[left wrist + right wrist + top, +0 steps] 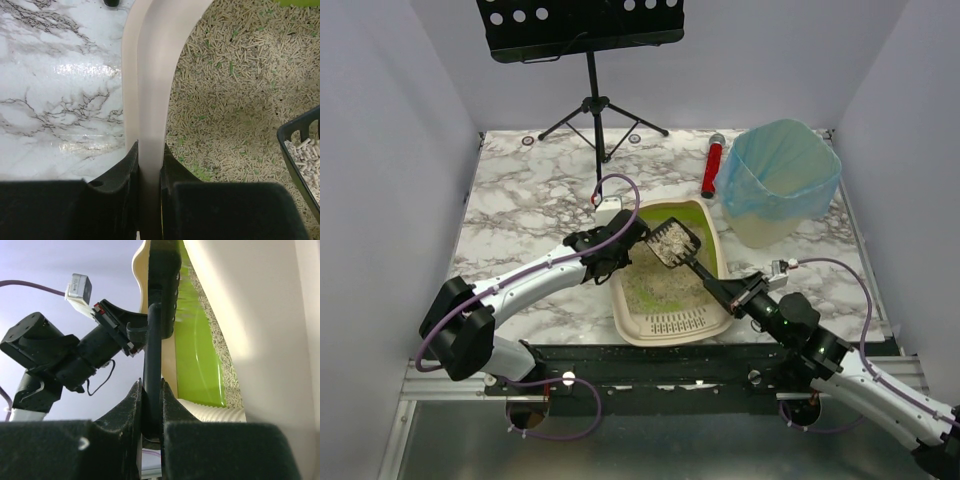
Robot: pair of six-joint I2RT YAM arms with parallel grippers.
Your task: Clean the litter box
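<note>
The beige litter box (718, 245) with a lime-green inner rim lies mid-table, its slotted grille (675, 322) toward the arms. My left gripper (617, 250) is shut on the box's left rim; the left wrist view shows the beige rim (150, 90) pinched between the jaws of that gripper (150, 160), with tan pellets (235, 100) inside. My right gripper (738, 297) is shut on the handle of a black slotted scoop (675, 243), which holds a load of pellets over the box's far half. In the right wrist view the handle (151, 340) runs up from that gripper (151, 390).
A bin lined with a translucent blue bag (780, 180) stands at the back right, just beyond the box. A red cylinder (712, 165) lies to its left. A black music stand (592, 100) is at the back. A small white block (608, 208) sits behind the left gripper.
</note>
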